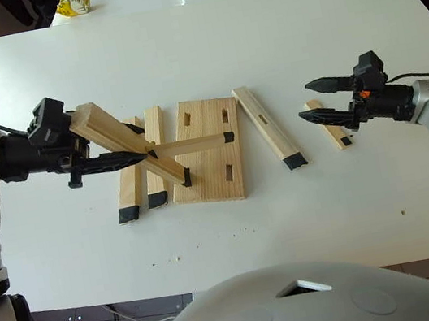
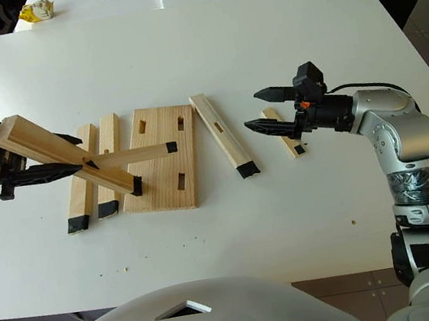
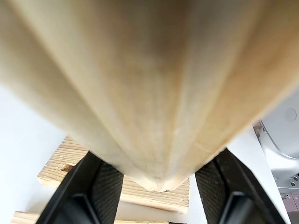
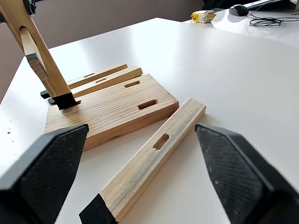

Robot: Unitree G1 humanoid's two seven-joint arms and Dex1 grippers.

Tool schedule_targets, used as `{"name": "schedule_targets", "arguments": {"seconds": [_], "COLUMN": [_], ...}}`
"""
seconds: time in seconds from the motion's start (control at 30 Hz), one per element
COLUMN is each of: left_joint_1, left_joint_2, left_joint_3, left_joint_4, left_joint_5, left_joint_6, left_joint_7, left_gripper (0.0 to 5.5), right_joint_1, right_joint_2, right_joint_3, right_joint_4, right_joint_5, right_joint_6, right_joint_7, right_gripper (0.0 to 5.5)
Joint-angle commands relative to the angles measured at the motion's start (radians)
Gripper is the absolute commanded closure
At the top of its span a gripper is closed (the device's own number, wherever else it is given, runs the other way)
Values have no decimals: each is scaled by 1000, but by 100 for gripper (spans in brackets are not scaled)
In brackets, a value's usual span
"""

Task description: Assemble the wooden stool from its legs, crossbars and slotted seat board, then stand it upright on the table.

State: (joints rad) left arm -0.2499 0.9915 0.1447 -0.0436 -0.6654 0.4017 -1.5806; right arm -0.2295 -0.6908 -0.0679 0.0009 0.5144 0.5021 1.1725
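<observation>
In the head views, fitting a leg, its crossbar already in, into the seat board's slot is judged to be the step in hand. A held leg [image 1: 131, 145] is clamped by the left gripper [image 1: 119, 157], whose jaws are closed on its sides. It is tilted, with its black-capped foot down on the seat board [image 1: 216, 178], and a crossbar [image 1: 195, 143] is seen sticking out of it over the board. Two legs [image 1: 143, 185] lie flat just beside the board's left edge. A loose leg [image 1: 271, 139] lies to its right, and a short crossbar [image 1: 332, 134] lies beyond that on the table [image 1: 258, 29]. The right gripper [image 1: 304, 102] is held level above the table near the short crossbar, with its jaws wide apart and empty. Next, another leg is probably to be lifted and pressed onto the crossbar's free end, so slot and end must be lined up

In the left wrist view, the held leg [image 3: 149, 93] is seen between the two fingers [image 3: 100, 186], with the seat board [image 3: 65, 165] below

In the right wrist view, the loose leg [image 4: 154, 151] is framed, untouched, between the spread fingers [image 4: 46, 168]
</observation>
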Motion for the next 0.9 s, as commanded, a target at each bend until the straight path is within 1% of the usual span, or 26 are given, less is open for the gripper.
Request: {"name": "schedule_targets", "arguments": {"seconds": [0.03, 0.37, 0.57, 0.77, 0.9], "left_joint_1": [22, -3, -27, 18, 47], "left_joint_2": [-11, -88, -88, -86, -86], "left_joint_3": [-43, -83, -62, -48, -56], "left_joint_4": [3, -56, -56, -56, -99], "left_joint_5": [35, 3, 5, 26, 48], "left_joint_6": [-1, 27, 24, -18, -57], "left_joint_7": [3, 81, 114, 108, 121], "left_gripper": [345, 345, 345, 345, 345], "right_joint_1": [-5, -39, -39, -29, -34], "right_joint_2": [-1, -1, 3, 5, 12], "right_joint_3": [7, 26, 31, 28, 32], "right_joint_4": [-1, 23, 26, 18, 14], "right_joint_5": [6, -4, -3, 1, 5], "right_joint_6": [9, 9, 5, 8, 14], "right_joint_7": [1, 12, 11, 8, 4], "right_gripper": [129, 129, 129, 129, 129]}}
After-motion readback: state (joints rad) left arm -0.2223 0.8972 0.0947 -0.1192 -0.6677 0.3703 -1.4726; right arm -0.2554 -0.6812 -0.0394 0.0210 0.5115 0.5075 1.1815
